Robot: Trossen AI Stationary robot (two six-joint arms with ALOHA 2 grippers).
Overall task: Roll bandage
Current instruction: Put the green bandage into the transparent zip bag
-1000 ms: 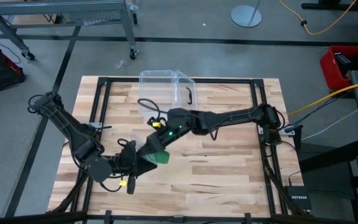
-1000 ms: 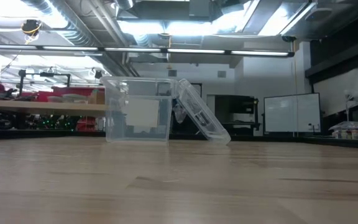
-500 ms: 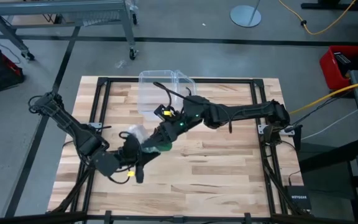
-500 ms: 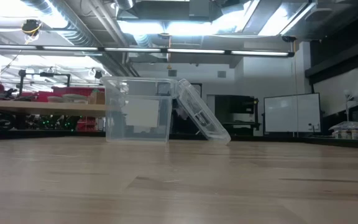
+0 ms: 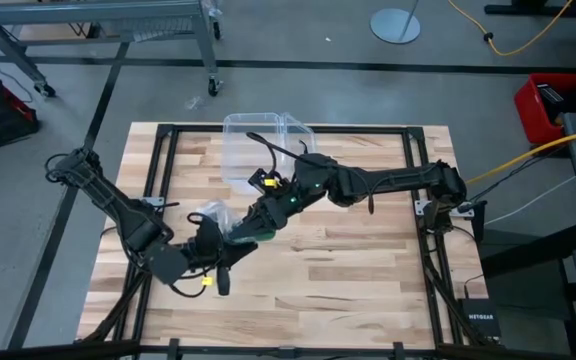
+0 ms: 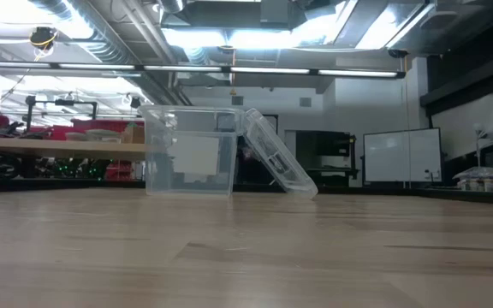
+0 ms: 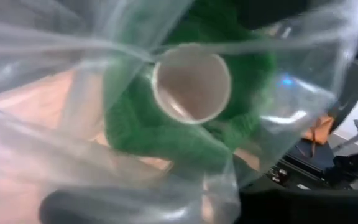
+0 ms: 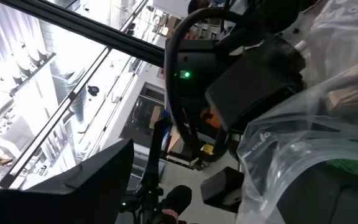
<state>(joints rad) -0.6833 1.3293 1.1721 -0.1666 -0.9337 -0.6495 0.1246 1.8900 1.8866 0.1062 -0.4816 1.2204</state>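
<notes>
The bandage (image 5: 260,236) is a stubby green roll with a pale cardboard core, seen end-on in the left wrist view (image 7: 188,118). It sits partly inside a crinkly clear wrapper (image 5: 213,214) (image 7: 291,87). Near the table's middle, my right gripper (image 5: 253,228) is closed on the roll, jaws wide. My left gripper (image 5: 216,250) is shut on the wrapper just to the near left of the roll. Both are held up off the table and out of the low view. My left gripper is shut on the clear wrapper (image 7: 135,186), coming from the table's near left. The plastic itself hides the place of contact. The wrapper spreads from the fingers around the roll, clear of the table. My right gripper holds the green roll by its round side (image 7: 247,43), with one dark finger (image 7: 269,9) against it. It comes roughly level from the table's far right. The roll is lifted clear, its open core end turned toward my left gripper. Green cloth (image 8: 356,165) shows beside the wrapper (image 8: 303,143).
A clear plastic box (image 5: 258,140) (image 6: 191,150) stands at the table's far middle, its lid (image 6: 281,162) leaning against its side. Bare wooden tabletop (image 5: 368,270) lies to the near right.
My right gripper has risen and gone a little toward the far edge with the green roll, then stayed still. The clear wrapper has come up with it and now shows bunched between the two grippers. My left gripper has kept its place, turning slightly.
</notes>
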